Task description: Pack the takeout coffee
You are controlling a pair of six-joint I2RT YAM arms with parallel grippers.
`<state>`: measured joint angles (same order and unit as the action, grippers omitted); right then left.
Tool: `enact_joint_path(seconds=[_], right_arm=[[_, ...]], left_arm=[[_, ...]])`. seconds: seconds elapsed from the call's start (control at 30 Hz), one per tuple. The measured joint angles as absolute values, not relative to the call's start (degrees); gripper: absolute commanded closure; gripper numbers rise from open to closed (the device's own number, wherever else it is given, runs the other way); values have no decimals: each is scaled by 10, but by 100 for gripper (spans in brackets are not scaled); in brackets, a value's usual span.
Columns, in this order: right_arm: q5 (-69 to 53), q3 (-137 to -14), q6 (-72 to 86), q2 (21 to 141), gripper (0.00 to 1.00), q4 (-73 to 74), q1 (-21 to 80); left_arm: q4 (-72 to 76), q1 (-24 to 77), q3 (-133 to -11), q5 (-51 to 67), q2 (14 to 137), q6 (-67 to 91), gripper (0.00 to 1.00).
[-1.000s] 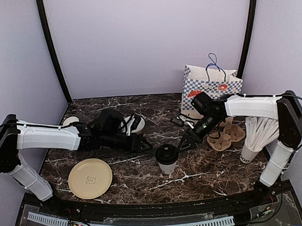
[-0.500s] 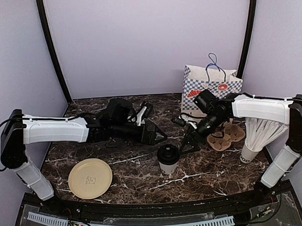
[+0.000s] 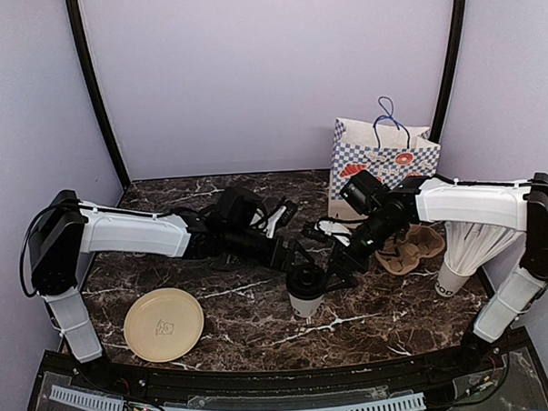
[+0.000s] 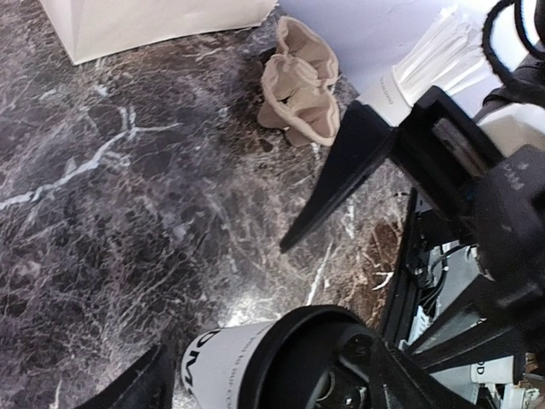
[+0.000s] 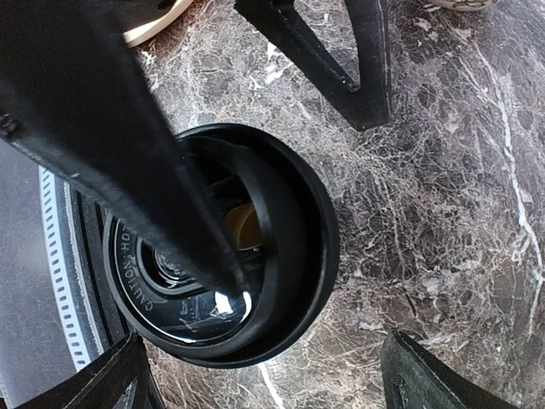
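The takeout coffee (image 3: pixel 304 292), a white paper cup with a black lid, stands at the middle of the marble table. My left gripper (image 3: pixel 298 263) reaches in from the left and stands open at the cup's far-left side. In the left wrist view the cup (image 4: pixel 223 365) lies between its fingers (image 4: pixel 129 385), apart from the left one. My right gripper (image 3: pixel 337 275) comes in from the right, open, close to the lid. The right wrist view looks down on the lid (image 5: pixel 281 256), with the right gripper (image 5: pixel 264 375) open beside it and a left finger crossing above it.
A checked paper bag (image 3: pixel 381 155) stands at the back right. A cardboard cup carrier (image 3: pixel 410 249) lies in front of it, under the right arm. A cup of white sticks (image 3: pixel 462 247) is at the far right. A beige plate (image 3: pixel 164 325) sits front left.
The left arm has closed in on the lidded cup, moving slightly right; the right has barely moved. Both sets of jaws have widened.
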<state>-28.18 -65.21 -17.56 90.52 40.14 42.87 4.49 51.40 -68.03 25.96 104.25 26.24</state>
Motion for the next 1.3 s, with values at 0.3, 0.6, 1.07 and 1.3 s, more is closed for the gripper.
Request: enact_joint_path(seconds=[0.3,0.6,1.07,1.3], right_arm=[[-246,-656,-162,912,9,393,422],[-218,-667,-153,926,11,387,381],[-301,-654,-138,897,17,394,376],[-394,-609,-107,877,27,403,377]], left_arm=[[89,514,-633,296,1042,290,26],[98,514,-601,289,1017,321,19],[79,511,-577,176,894,326,25],[62,470,-581,183,908,349,42]])
